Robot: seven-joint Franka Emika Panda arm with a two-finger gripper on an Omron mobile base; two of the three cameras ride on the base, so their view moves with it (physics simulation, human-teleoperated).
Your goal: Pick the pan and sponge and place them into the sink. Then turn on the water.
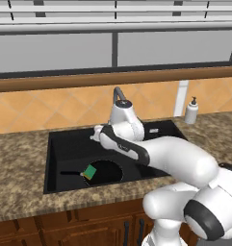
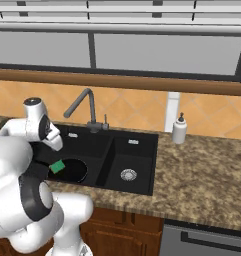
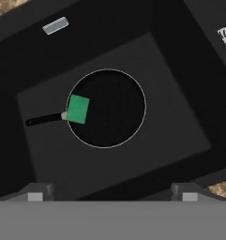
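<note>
The round black frying pan (image 3: 106, 108) lies mid-frame in the black double-basin sink (image 3: 180, 70), small green sponge (image 3: 78, 109) on its left rim; claw (image 3: 109, 194) fingers apart.

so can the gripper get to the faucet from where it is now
Probably yes. The gripper hangs over the large basin, above the pan and sponge, and the faucet stands just behind the sink with nothing between them.
</note>
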